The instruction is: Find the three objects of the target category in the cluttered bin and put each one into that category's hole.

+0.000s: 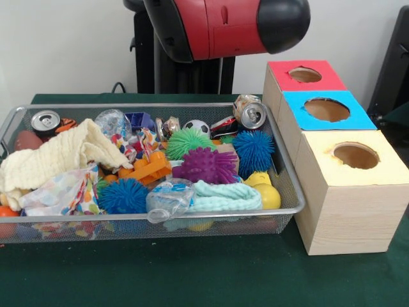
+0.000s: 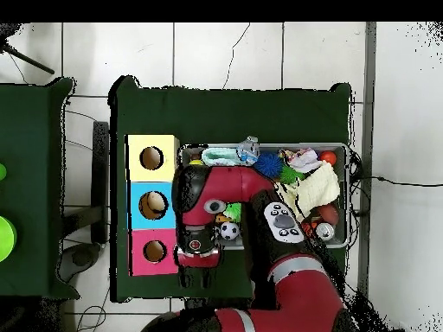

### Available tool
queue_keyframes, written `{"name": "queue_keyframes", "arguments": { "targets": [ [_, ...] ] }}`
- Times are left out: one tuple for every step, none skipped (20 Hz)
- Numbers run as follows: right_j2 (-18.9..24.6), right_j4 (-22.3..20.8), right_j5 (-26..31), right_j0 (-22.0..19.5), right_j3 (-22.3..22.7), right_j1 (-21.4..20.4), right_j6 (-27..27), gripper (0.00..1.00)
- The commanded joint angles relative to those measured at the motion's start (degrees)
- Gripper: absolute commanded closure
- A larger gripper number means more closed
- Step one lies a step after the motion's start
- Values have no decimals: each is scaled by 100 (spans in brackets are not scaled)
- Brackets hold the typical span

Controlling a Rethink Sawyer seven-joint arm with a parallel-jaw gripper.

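Broadly, the cluttered bin (image 1: 291,167) is the largest thing here: a wide, shallow wire-mesh basket with a thick metal rim, sitting on the green table (image 1: 204,275) with its long axis running left to right in the front view and its right end touching the row of 3 boxes. It looks stiff and fairly light for its width, and it is best left where it sits; the rim would be the only firm place to take hold. Beside it stand the red box (image 1: 278,67) farthest away, the blue box (image 1: 300,112) in the middle and the yellow box (image 1: 326,166) nearest, each with 1 round hole facing up. The red arm (image 1: 217,25) hangs above the bin's far side, and in the overhead view it covers much of the bin's box-side half; its gripper is open. Inside the bin, the cream towel (image 1: 61,157) at the left and the mint cloth (image 1: 227,197) near the front are soft and limp, so they would drape and drag neighbours. The purple spiky ball (image 1: 206,165), green spiky ball (image 1: 188,141) and 2 blue spiky balls (image 1: 254,150) (image 1: 123,195) look light and squashy, easy to pinch anywhere. The cans (image 1: 250,113) (image 1: 46,121) are thin, smooth and likely slippery. Smallest, the soccer ball (image 1: 197,127) is round and may roll.
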Motion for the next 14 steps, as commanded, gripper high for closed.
{"name": "queue_keyframes", "arguments": {
  "targets": [
    [-138,-169,-942,-50,275,-39,469,0],
    [-152,-137,-920,-40,293,-67,490,0],
    [-165,-84,-943,-37,329,-82,512,0],
    [-173,-27,-1007,-40,387,-103,526,0],
    [-186,31,-1042,-31,429,-107,554,0],
    [-197,58,-1059,-26,453,-113,559,0],
    [-202,80,-1058,-19,460,-110,560,0],
    [-217,80,-1049,-15,475,-135,553,0],
    [-223,85,-1078,-12,478,-130,548,0],
    [-232,89,-1133,-9,487,-116,549,0],
    [-237,91,-1168,-1,483,-102,551,0],
    [-245,94,-1162,9,480,-100,556,0],
    [-252,105,-1148,15,479,-96,563,0],
    [-258,116,-1134,21,479,-92,569,0]
  ]
}}
